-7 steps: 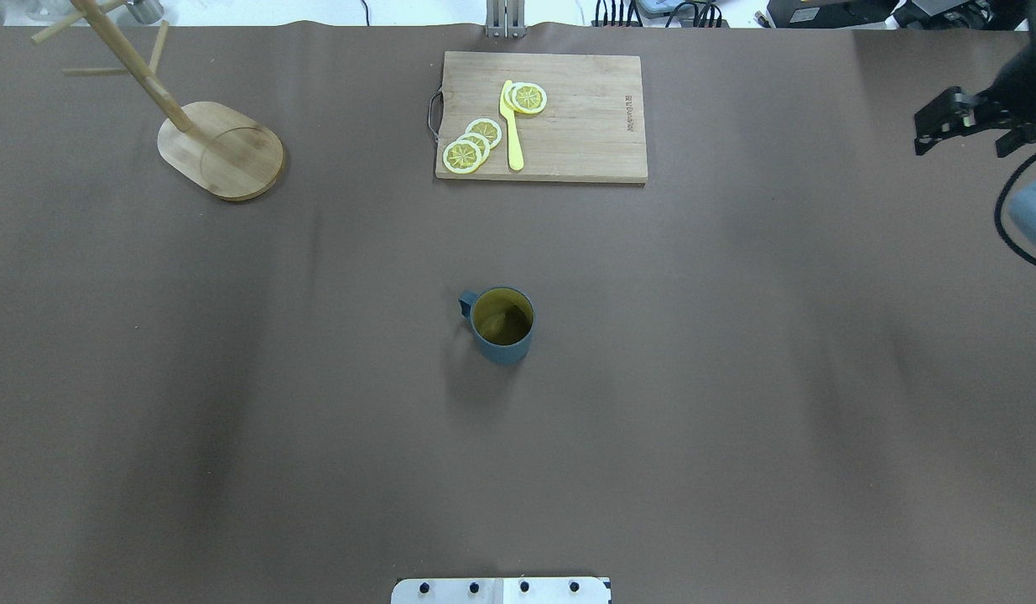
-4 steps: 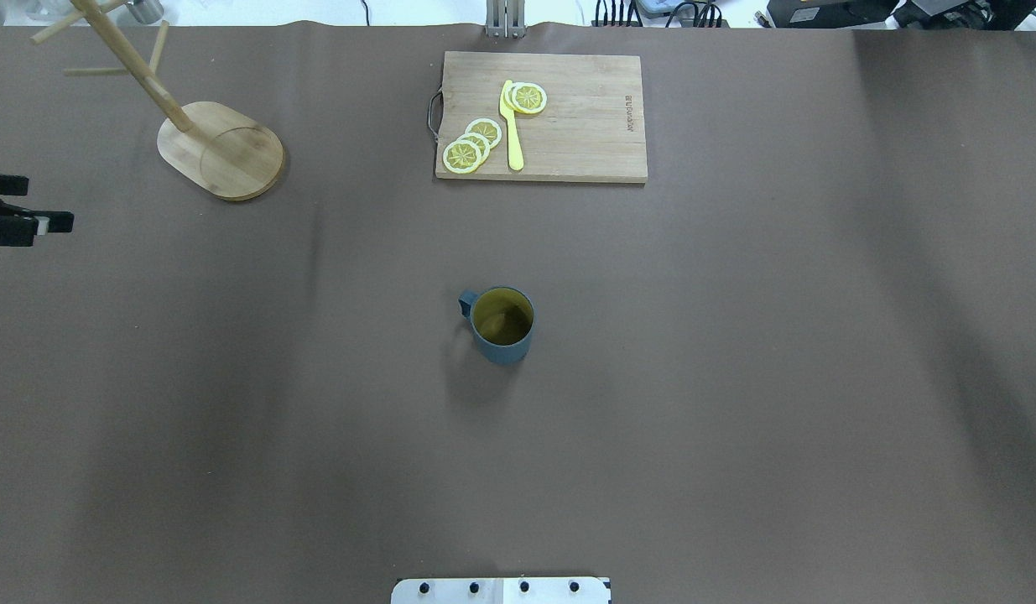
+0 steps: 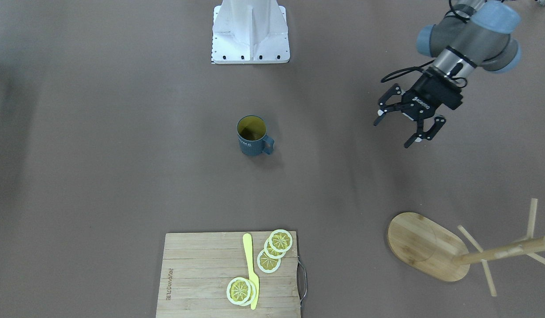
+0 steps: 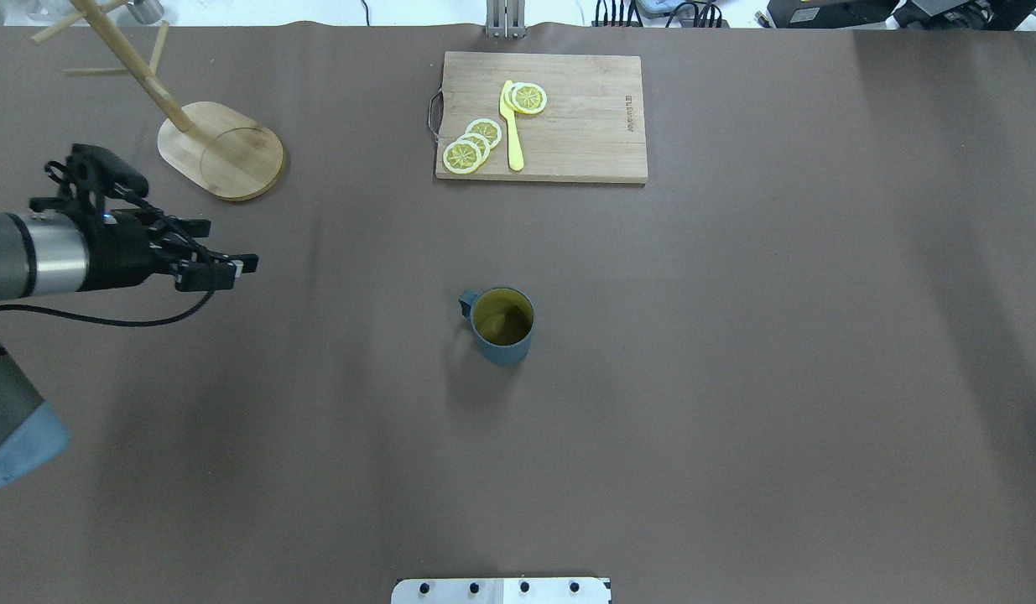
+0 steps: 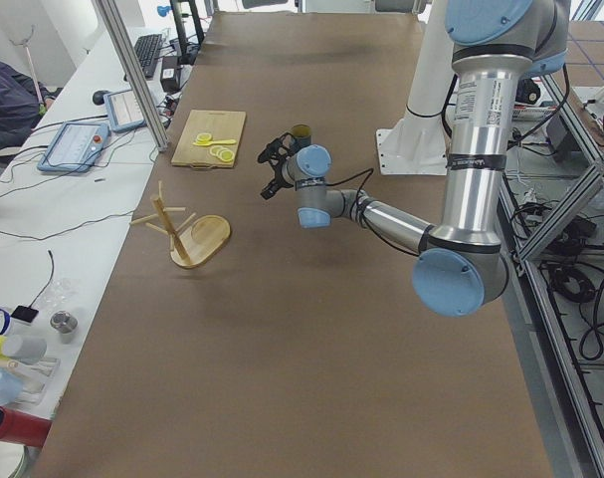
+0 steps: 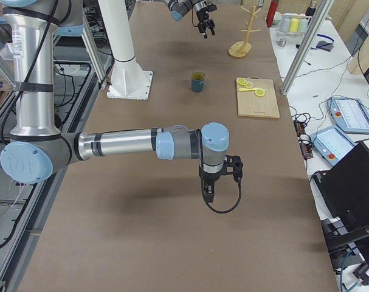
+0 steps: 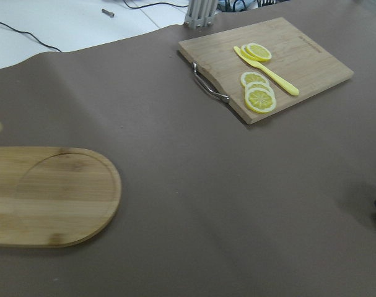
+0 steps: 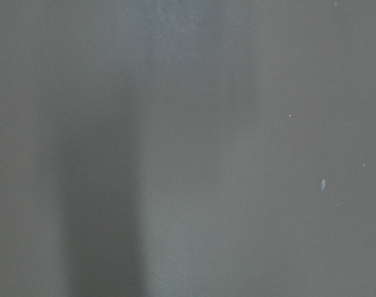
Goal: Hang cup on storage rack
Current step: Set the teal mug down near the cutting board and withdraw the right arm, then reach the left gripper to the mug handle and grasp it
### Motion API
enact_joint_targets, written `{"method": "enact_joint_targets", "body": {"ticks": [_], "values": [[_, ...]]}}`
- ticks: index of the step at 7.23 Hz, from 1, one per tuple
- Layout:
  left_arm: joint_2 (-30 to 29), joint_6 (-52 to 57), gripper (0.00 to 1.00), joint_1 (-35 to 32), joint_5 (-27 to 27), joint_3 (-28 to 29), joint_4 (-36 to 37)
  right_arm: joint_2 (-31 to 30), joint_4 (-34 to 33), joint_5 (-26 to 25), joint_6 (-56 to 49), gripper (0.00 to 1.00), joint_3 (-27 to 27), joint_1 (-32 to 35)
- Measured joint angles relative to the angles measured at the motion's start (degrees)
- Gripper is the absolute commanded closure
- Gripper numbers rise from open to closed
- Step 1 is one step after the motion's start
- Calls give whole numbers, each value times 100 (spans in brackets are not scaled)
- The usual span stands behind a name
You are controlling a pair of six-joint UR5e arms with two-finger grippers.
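The cup, dark blue-grey with a yellow inside, stands upright mid-table, its handle toward the robot's left; it also shows in the front view. The storage rack of light bamboo stands at the far left, with its oval base filling the left wrist view's lower left. My left gripper hovers open and empty between rack and cup, well left of the cup; the front view shows the left gripper with its fingers spread. The right gripper shows only in the exterior right view, far from the cup, and it is open and empty.
A wooden cutting board with lemon slices and a yellow knife lies at the far centre. The robot's white base is at the near edge. Brown table cover lies between my left gripper and the cup.
The right arm left the overhead view at its right edge. The left arm came in from the left edge and moved right, toward the cup. The cup has not moved.
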Motion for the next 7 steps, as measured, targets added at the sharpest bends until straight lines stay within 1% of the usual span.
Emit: {"method": "enact_joint_targets", "body": {"ticks": [2, 3, 5, 6, 7], "values": [[-644, -110, 2, 730, 747, 492, 24, -45, -1, -12, 20, 0, -39, 4], [-978, -136, 2, 967, 1006, 795, 29, -42, 1, -13, 29, 0, -95, 3], [-1459, -149, 2, 1193, 1207, 1204, 43, -13, 26, -10, 139, 0, -193, -3], [-1603, -150, 2, 1244, 1229, 1294, 100, -9, 209, -13, 249, 0, -298, -3], [-1760, -150, 2, 1292, 1237, 1333, 245, -8, 685, -10, 397, 0, -573, -4]]}}
